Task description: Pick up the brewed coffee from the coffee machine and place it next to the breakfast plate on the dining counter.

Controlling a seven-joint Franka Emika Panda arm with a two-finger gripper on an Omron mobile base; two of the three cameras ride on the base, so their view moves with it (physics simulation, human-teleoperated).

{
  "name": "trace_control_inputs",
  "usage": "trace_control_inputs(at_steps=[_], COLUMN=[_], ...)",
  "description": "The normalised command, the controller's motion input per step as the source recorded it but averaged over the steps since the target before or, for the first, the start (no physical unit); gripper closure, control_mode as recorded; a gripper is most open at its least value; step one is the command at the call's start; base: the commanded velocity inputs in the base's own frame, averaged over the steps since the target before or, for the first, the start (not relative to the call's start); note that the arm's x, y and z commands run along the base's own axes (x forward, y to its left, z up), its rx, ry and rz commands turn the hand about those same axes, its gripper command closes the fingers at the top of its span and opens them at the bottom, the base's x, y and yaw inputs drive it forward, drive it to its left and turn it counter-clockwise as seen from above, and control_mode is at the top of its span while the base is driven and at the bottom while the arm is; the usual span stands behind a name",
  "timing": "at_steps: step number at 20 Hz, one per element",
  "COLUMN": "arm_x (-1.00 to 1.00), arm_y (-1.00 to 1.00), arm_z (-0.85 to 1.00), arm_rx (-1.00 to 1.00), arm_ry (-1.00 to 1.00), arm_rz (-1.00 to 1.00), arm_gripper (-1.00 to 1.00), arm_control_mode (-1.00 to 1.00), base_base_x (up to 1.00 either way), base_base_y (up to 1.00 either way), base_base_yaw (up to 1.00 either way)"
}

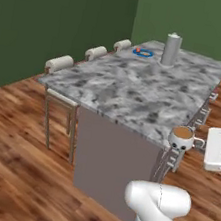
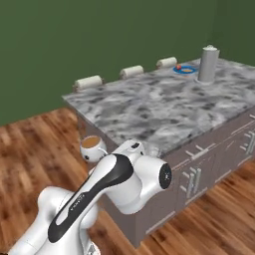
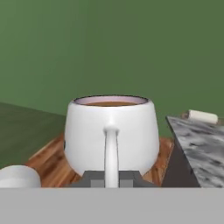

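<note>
The tool (image 3: 111, 177) is clamped on the handle of the brewed coffee (image 3: 111, 133), its two dark tips pinching the thin white loop from either side, so the mug hangs upright in front of the hand with brown liquid level at its rim. From the left base view the mug (image 1: 182, 138) sits in the air just off the near right corner of the dining counter (image 1: 135, 93), about level with the marbled top and not resting on it; the right base view shows the same mug (image 2: 92, 147) off the counter's near end, above the wooden floor. The relation that matters is the run from this corner to the breakfast plate (image 1: 143, 52), which lies at the far end of the counter, close to the stool side and just beside a tall grey canister (image 1: 171, 50). The counter's long axis points from the mug toward the plate, so I judge the carry has to go lengthwise along nearly the whole top, and the plate (image 2: 186, 69) looks well beyond the arm's reach from here. The free marble on the near side of the plate, away from the canister, seems the safest landing spot, with the mug kept level throughout
</note>
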Motion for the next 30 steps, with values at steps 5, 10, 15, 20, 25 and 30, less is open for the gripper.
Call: trace_control_inputs(at_steps=[5,10,15,20,25,30], arm_x=[0.0,0.0,0.0,0.0,0.0,0.0], arm_y=[0.0,0.0,0.0,0.0,0.0,0.0], arm_z=[0.0,0.0,0.0,0.0,0.0,0.0], arm_rx=[0.0,0.0,0.0,0.0,0.0,0.0], arm_ry=[0.0,0.0,0.0,0.0,0.0,0.0], arm_rz=[0.0,0.0,0.0,0.0,0.0,0.0], arm_gripper=[1.0,1.0,1.0,1.0,1.0,1.0], arm_control_mode=[1.0,1.0,1.0,1.0,1.0,1.0], base_base_x=[0.48,0.67,0.79,0.87,0.84,0.84], base_base_y=[1.0,1.0,1.0,1.0,1.0,1.0], base_base_yaw=[0.27,0.27,0.23,0.13,-0.02,-0.21])
